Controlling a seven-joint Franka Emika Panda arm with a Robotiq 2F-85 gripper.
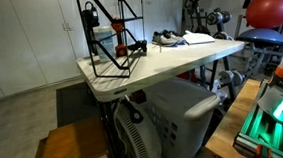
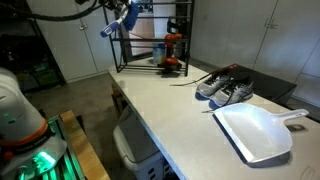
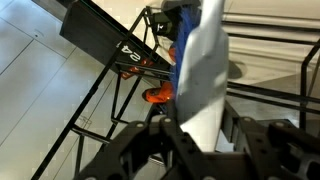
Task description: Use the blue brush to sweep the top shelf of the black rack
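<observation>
The black rack (image 1: 106,36) stands at the far end of the white table, and it shows in both exterior views (image 2: 150,45). My gripper (image 2: 120,20) is up beside the rack's top corner (image 1: 89,14). In the wrist view my gripper (image 3: 198,132) is shut on the white-and-blue brush (image 3: 203,65), which points away from the jaws over the rack's black wires (image 3: 100,45). The brush looks white with a blue edge. I cannot tell whether it touches the rack.
An orange object (image 2: 172,62) sits on the rack's lower level (image 3: 158,95). Grey-and-white shoes (image 2: 225,90) and a white dustpan (image 2: 255,132) lie on the table (image 2: 170,120). The shoes also show in an exterior view (image 1: 169,37). Gym gear stands behind.
</observation>
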